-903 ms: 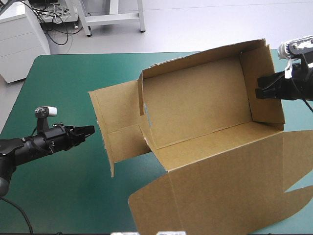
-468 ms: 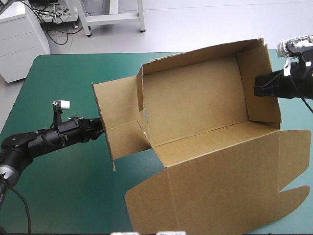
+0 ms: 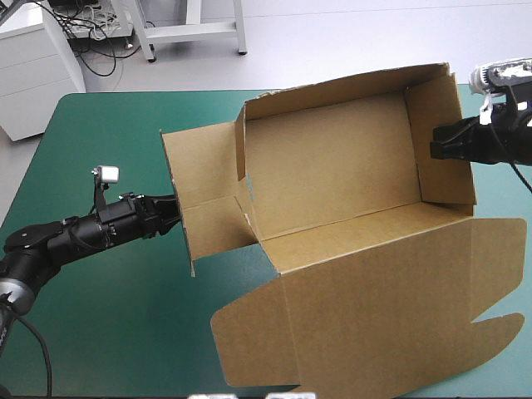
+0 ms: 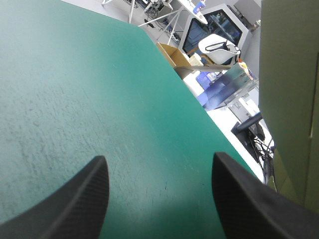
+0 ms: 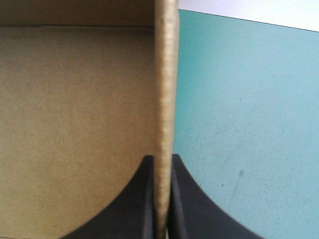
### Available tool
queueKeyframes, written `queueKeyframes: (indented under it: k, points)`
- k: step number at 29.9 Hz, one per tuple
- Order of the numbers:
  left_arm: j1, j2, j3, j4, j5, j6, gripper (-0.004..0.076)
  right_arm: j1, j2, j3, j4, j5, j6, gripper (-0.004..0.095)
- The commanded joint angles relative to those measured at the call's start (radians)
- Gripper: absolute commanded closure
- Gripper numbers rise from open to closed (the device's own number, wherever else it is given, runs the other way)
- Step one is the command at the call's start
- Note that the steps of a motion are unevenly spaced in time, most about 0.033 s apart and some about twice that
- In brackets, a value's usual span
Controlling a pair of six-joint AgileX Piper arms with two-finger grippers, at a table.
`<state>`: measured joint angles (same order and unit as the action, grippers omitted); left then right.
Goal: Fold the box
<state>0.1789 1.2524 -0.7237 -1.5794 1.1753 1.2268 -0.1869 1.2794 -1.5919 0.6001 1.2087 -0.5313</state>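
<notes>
— Two grippers, so first: what is the right gripper (image 5: pixel 162 162) doing?
— Its black fingers are almost closed, and they are pinching the right end wall (image 5: pixel 164 74) of the box (image 3: pixel 332 166) between them. One finger is pressing on the inner side of the wall, the other on the outer side, over the teal-green cover (image 5: pixel 249 124).
— And the left gripper (image 4: pixel 159 157)?
— Its fingers are standing wide apart. Only the cover is showing between them, and it is holding nothing.
— Where is the box sitting?
— It is taking the right half of the table as an open brown tray with its walls raised. The lid (image 3: pixel 374 324) is lying flat, spreading toward the near edge.
— Is something standing in the way of the left gripper?
— Yes, the side flap (image 3: pixel 204 208) at the left end of the box. It is sticking out just ahead of the fingertips, and I cannot tell if they are touching it. In the left wrist view brown board is rising just beside one finger.
</notes>
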Motion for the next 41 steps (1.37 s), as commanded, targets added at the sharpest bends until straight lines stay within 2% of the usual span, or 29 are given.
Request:
queueKeyframes:
  k: [1, 7, 11, 21, 27, 41]
  points:
    - [-0.019, -0.022, -0.049, -0.088, 0.130, 0.003, 0.0288, 0.073, -0.019, -0.022, -0.022, -0.090, 0.066, 0.0923]
    - [-0.072, -0.030, -0.087, -0.090, 0.130, -0.001, 0.0286, 0.217, -0.002, -0.022, -0.172, -0.221, 0.200, 0.0923]
    - [-0.084, -0.035, -0.112, -0.090, 0.130, -0.004, 0.0239, 0.259, 0.015, -0.022, -0.237, -0.274, 0.245, 0.0924]
    - [-0.084, -0.051, -0.115, -0.144, 0.130, -0.003, 0.0231, 0.275, 0.046, -0.022, -0.243, -0.292, 0.256, 0.0923]
    - [-0.084, -0.051, -0.115, -0.210, 0.130, 0.004, 0.0220, 0.345, 0.052, -0.022, -0.307, -0.345, 0.303, 0.0922]
    - [-0.122, -0.055, -0.160, -0.164, 0.125, 0.015, 0.0196, 0.466, 0.110, -0.022, -0.424, -0.419, 0.414, 0.0919]
